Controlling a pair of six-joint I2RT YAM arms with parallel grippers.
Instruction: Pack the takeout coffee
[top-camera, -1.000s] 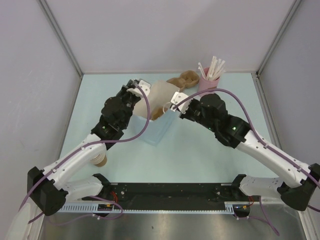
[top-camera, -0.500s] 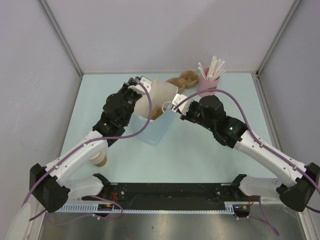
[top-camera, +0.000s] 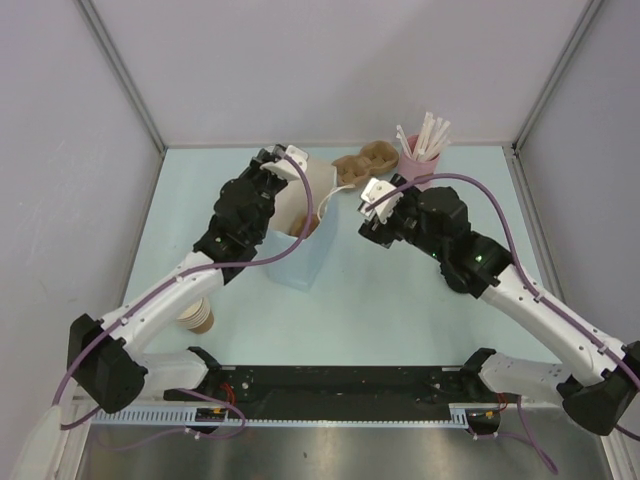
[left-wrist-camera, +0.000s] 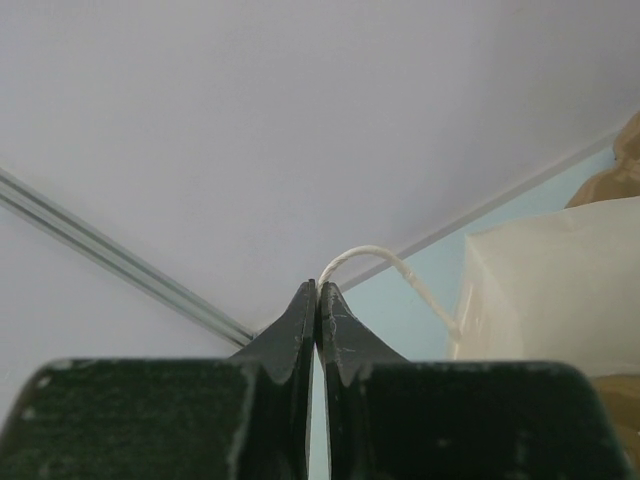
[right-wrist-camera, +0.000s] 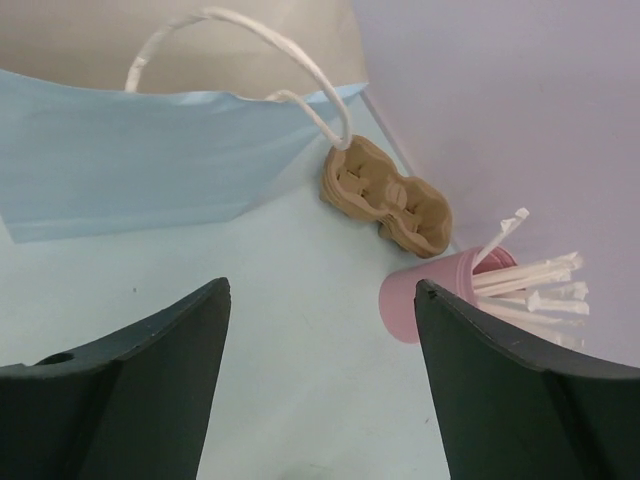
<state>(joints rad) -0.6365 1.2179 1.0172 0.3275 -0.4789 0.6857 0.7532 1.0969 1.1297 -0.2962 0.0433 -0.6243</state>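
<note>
1. Jaws of the left end effector (left-wrist-camera: 318, 292) are pressed together on the white cord handle (left-wrist-camera: 372, 255) of the bag (left-wrist-camera: 548, 285); the cord arcs from the fingertips to the bag's top edge.
2. From above, the left end effector (top-camera: 285, 164) sits at the far left rim of the bag (top-camera: 300, 262), which stands on the bench (top-camera: 400, 300) with its mouth open and cream lining showing.
3. The right end effector (right-wrist-camera: 320, 300) has its fingers spread wide with nothing between them. It is off the bag (right-wrist-camera: 150, 150), just to its right, and the second handle (right-wrist-camera: 250, 40) loops free.
4. Beyond the right end effector (top-camera: 378, 196) lies a brown carrier (top-camera: 365, 160), touching the bag's far corner, with a pink cup (top-camera: 418, 165) of white straws (top-camera: 430, 130) just beside it.
5. I cannot see the coffee cup in any view, nor tell whether it is down inside the bag.
6. A stack of tan cups (top-camera: 200, 316) stands by the left arm, well apart from the bag.
</note>
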